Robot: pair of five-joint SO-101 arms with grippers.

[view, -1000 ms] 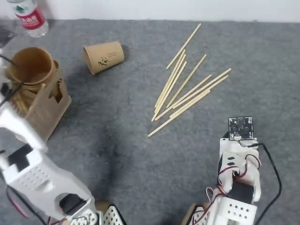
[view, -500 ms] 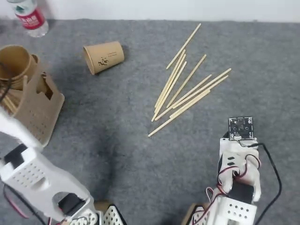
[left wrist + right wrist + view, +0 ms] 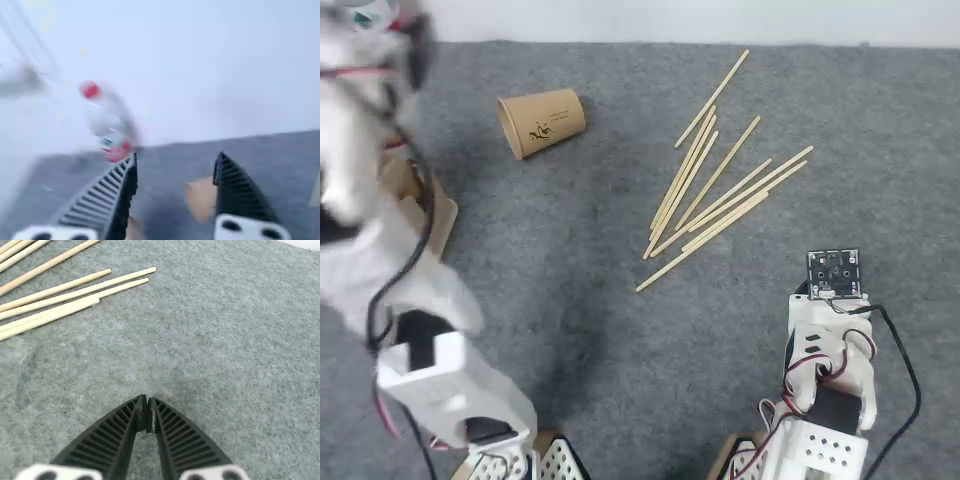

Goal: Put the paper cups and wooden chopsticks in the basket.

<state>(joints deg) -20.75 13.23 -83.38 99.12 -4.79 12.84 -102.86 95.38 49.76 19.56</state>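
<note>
Cardboard basket (image 3: 438, 215) stands at the far left of the grey surface (image 3: 570, 300), mostly hidden behind the raised left arm (image 3: 360, 200). The left gripper (image 3: 177, 157) has its fingers spread wide and empty, facing a blurred bottle (image 3: 107, 125). To the right, a paper cup (image 3: 542, 121) lies on its side. Further right, the chopsticks (image 3: 720, 222) lie scattered, well apart from the basket. Near their ends, the right gripper (image 3: 148, 405) hovers over the surface, fingers clenched on nothing.
</note>
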